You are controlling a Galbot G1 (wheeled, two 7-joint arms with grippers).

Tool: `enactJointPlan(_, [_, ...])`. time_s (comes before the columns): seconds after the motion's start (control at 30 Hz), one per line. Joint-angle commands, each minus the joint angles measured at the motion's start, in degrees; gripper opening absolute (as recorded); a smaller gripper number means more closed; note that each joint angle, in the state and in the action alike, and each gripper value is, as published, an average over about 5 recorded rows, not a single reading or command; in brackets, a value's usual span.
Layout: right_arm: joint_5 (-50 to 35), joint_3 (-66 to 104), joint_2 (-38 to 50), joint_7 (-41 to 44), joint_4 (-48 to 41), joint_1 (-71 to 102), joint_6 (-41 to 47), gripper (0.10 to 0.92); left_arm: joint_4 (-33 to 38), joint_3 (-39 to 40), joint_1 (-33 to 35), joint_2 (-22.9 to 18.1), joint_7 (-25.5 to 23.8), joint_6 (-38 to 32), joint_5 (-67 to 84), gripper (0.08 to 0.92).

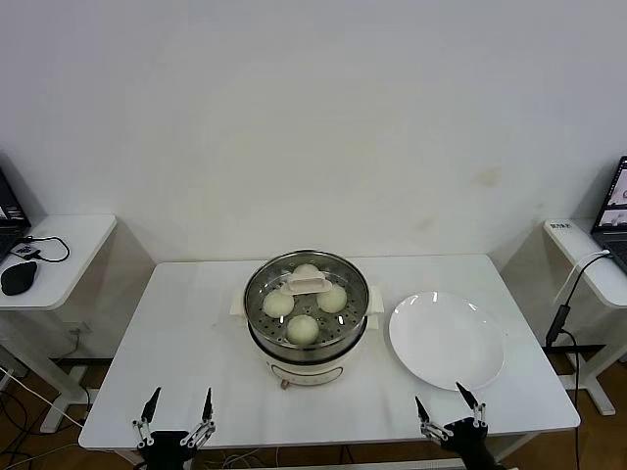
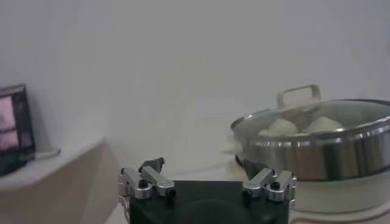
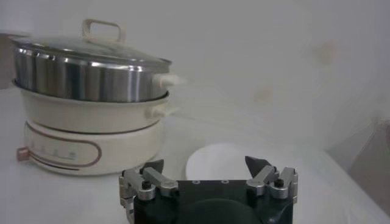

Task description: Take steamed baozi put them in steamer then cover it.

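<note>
Partly hidden: the fourth of the steamed baozi [image 1: 307, 270] lies behind the handle of the cover [image 1: 308, 285], which sits closed on the steamer [image 1: 307, 343] at the middle of the table [image 1: 186, 323]; three buns show clearly through the glass. Both arms are cut off at the near table edge. The left gripper [image 1: 176, 409] and right gripper [image 1: 448, 403] hang there with fingers spread, grasping nothing, well apart from the pot. A bare white plate [image 1: 448, 340] lies just beside the steamer on the robot's right. Side desks with a mouse [image 1: 19, 277] and laptop [image 1: 615, 201] flank the table. The right wrist view best shows the base's control panel [image 3: 64, 152]; the left wrist view shows buns under the lid.
</note>
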State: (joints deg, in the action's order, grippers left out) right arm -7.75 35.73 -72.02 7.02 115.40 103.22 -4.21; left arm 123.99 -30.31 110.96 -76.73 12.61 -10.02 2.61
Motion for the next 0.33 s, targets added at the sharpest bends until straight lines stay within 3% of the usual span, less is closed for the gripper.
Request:
enactJointPlan(0.03, [-0.44, -0.5, 0.46, -0.93, 1.08, 1.11, 0.63, 0.823, -2.97, -2.4, 1.41, 0.0, -0.79, -2.77, 5.61, 0.823])
enactJointPlan(0.33, [2.0, -0.72, -1.28, -0.79, 0.85, 0.95, -0.94, 0.823, -3.39, -2.94, 1.03, -0.02, -1.79, -2.23, 5.29, 0.823])
